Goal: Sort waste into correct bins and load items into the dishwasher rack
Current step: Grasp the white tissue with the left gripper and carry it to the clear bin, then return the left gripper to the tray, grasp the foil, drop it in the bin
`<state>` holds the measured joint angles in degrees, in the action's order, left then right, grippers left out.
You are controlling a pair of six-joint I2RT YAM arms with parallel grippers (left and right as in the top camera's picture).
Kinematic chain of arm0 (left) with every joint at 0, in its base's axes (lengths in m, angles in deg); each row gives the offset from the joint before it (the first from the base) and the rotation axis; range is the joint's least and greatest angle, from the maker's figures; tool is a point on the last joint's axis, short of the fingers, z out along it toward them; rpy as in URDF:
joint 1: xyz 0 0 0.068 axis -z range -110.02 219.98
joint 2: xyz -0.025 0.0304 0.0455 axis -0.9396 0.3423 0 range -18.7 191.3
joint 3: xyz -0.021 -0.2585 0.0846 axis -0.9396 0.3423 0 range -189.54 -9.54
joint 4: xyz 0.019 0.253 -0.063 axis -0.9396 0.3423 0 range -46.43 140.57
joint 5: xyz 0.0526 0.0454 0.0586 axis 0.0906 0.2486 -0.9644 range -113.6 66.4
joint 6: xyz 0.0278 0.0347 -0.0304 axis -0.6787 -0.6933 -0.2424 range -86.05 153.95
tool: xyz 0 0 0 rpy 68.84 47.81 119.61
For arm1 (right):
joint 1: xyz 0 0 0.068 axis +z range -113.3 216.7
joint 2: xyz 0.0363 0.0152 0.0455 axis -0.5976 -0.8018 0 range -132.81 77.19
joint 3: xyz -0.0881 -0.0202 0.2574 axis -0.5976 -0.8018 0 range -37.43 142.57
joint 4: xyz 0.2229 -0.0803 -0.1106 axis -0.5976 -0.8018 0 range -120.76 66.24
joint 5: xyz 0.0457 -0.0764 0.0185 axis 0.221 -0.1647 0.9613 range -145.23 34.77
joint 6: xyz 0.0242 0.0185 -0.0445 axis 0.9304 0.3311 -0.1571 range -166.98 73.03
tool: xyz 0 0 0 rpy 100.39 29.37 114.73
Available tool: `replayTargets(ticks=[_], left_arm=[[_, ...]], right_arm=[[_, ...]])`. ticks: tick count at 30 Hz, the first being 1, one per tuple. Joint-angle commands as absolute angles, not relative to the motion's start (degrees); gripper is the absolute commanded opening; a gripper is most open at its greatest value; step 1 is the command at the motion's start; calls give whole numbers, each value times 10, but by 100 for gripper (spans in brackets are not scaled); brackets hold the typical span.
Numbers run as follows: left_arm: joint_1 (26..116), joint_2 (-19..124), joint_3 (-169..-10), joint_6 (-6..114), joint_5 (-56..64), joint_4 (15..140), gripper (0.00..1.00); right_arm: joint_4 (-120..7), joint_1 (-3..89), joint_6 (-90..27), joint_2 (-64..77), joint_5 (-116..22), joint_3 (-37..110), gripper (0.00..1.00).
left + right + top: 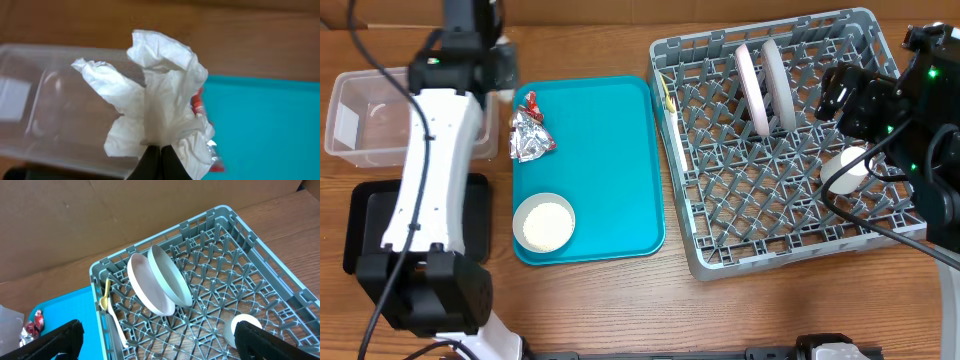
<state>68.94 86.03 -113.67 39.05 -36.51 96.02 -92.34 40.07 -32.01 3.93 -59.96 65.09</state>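
My left gripper (159,150) is shut on the crumpled white paper napkin (160,100) and holds it up between the clear tub (375,115) and the teal tray (600,150). The tub also shows in the left wrist view (45,105). Foil wrappers (530,135) lie at the tray's far left. A pale bowl (544,224) with whitish grains sits at the tray's near left. The black tray (365,225) lies below the tub. The grey dishwasher rack (780,140) holds the white plate (147,287), the grey plate (170,275), cutlery (112,320) and a white cup (846,168). My right gripper (155,340) is open above the rack.
The left arm's white body (430,170) crosses over the tub and the black tray. The right arm (910,90) hangs over the rack's right side. A brown cardboard wall (100,215) stands behind the rack. Bare wooden table (620,310) lies in front.
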Motion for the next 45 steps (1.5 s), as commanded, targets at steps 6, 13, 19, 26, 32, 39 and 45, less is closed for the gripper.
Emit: replayTargets(ticks=[6, 13, 19, 26, 32, 39, 45], left_arm=[[585, 941, -1135, 419, -337, 967, 6], [592, 939, -1149, 373, -329, 970, 37], [633, 895, -1167, 356, -188, 1017, 50], [723, 920, -1145, 347, -237, 1044, 77], [745, 1006, -1141, 431, -278, 1036, 70], [746, 1081, -1141, 500, -313, 1011, 61], [748, 1099, -1141, 547, -317, 1003, 17]], right_arm=[[-921, 398, -320, 40, -603, 652, 100], [-921, 398, -320, 40, -603, 652, 100], [-921, 398, -320, 40, -603, 652, 100], [-920, 398, -320, 40, -603, 652, 100], [-921, 398, -320, 40, -603, 652, 100], [-920, 398, -320, 40, -603, 652, 100], [-921, 398, -320, 40, -603, 652, 100]])
